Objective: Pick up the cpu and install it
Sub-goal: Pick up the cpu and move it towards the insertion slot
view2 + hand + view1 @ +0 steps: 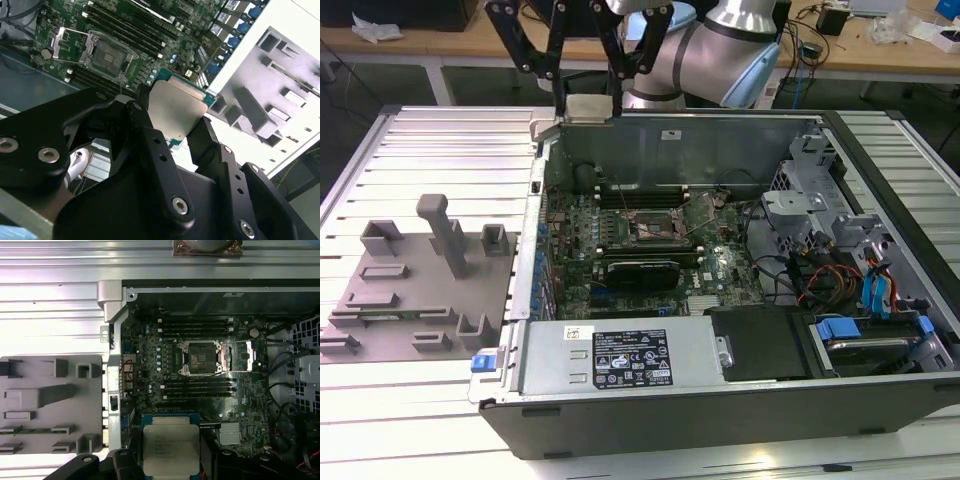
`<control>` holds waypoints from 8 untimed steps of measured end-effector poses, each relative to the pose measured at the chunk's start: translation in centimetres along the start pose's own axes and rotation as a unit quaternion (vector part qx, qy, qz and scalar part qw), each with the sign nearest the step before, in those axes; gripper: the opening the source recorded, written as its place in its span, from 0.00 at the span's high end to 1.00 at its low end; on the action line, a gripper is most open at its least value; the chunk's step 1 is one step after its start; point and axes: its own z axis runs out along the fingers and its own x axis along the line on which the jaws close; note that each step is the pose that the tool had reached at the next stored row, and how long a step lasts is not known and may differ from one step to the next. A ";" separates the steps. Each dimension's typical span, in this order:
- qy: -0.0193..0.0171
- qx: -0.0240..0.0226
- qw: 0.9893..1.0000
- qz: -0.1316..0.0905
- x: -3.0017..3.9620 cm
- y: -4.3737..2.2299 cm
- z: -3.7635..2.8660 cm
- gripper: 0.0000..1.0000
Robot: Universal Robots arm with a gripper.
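Note:
The cpu [588, 107] is a flat square chip with a pale silvery top. My gripper [588, 104] is shut on it, one black finger against each side. In the exterior view it hangs high over the back left corner of the open computer case [720, 140]. Both wrist views show the cpu [175, 112] [170, 450] between the fingers [145, 125]. On the green motherboard below lies the socket [200, 357] [655, 228] [107, 55], its metal frame swung open and its centre uncovered. The cpu is well above and apart from the socket.
A grey plastic fixture [420, 290] with upright blocks sits on the slatted table at the exterior view's left. Inside the case are memory slots [197, 325], a power supply [620, 355], a drive cage [820, 200] and loose cables [820, 280].

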 end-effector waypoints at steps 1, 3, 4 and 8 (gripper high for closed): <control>0.001 0.000 1.000 0.000 -0.16 -0.01 0.25 0.45; 0.001 0.000 1.000 0.000 -0.48 -0.02 0.66 0.45; 0.002 0.000 1.000 0.000 -0.64 -0.02 0.83 0.45; 0.003 0.000 1.000 0.000 -1.52 -0.04 1.70 0.45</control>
